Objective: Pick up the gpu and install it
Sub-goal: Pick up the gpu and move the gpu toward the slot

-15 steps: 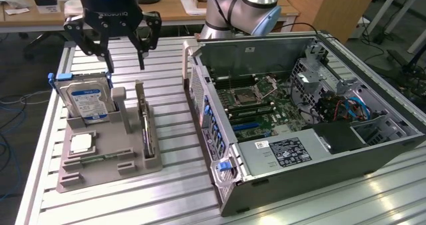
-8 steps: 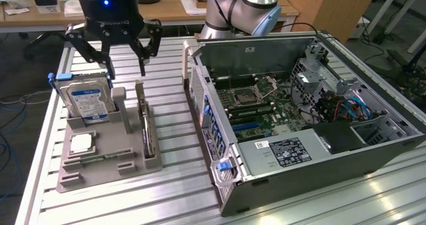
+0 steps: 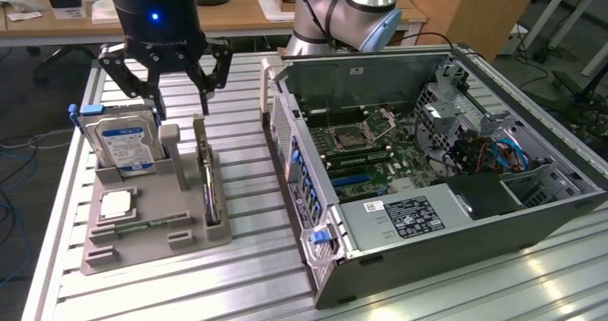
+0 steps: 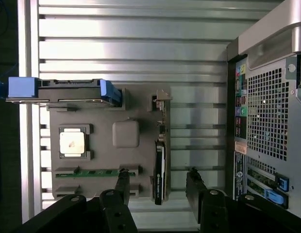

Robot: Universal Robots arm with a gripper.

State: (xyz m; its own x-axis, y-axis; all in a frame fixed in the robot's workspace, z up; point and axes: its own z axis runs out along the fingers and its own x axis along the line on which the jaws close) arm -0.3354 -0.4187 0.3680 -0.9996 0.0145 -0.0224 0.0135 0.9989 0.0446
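Exterior view, my black two-fingered pincer [image 3: 182, 112] hanging open just above the thin dark gpu card with metal end bracket [image 3: 205, 182], which stands on edge in a grey moulded holder [image 3: 142, 246], wrist view, gpu card [image 4: 160, 165] between my parted fingers [image 4: 122, 187], clear of both.

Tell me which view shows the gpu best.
The wrist view: the gpu stands edge-on in the grey holder, its whole top edge clear. The exterior view shows it as a thin upright card just below the open tool.
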